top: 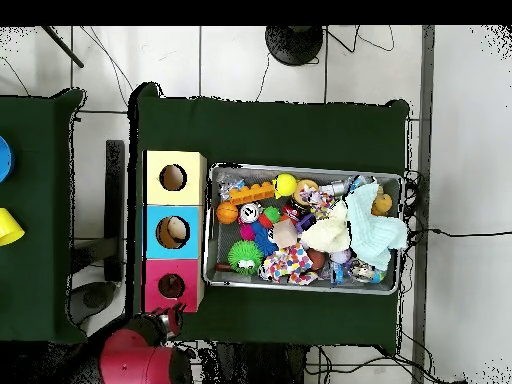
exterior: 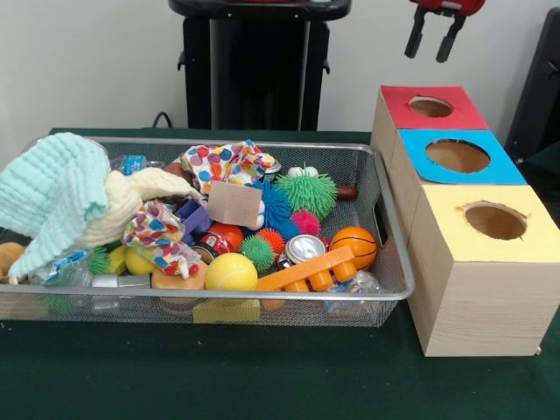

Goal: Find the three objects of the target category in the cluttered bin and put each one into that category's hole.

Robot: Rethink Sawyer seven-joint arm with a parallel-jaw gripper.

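- Gripper (exterior: 435, 38): hangs high above the red-topped box, away from the bin; its two dark fingers stand apart with nothing between them. From overhead it shows just beside the red box's outer corner (top: 172, 318).
- Wire bin (exterior: 398, 262): sits on the green table (exterior: 262, 376), heaped full. Nothing in it looks singled out or lifted clear.
- Bin contents, soft: a mint-green cloth (exterior: 52, 197) piled at one end, a cream cloth (exterior: 140, 197) lying against it, two dotted fabric pieces (exterior: 223, 162).
- Bin contents, balls: yellow ball (exterior: 231, 273) against the near wall, small basketball (exterior: 353, 246), green spiky ball (exterior: 306, 192), smaller spiky balls in green, red and pink between them.
- Bin contents, hard: orange toy block bar (exterior: 306, 271), a metal can (exterior: 304, 248), a small wooden block (exterior: 234, 203), a clear crumpled bottle at the cloth end.
- Sorting boxes: three wooden boxes in a row just beside the bin, topped red (exterior: 433, 107), blue (exterior: 457, 156) and yellow (exterior: 494, 223), each with one round hole.
- Hole contents: the overhead view shows something pale inside the blue and yellow holes; I cannot tell what it is. The red hole looks dark and empty.
- Target category: not named, so I cannot say which three things are wanted or which hole is theirs.
- Progress, as judged: at most two items delivered, if the pale shapes count; searching and some of the placing remain.
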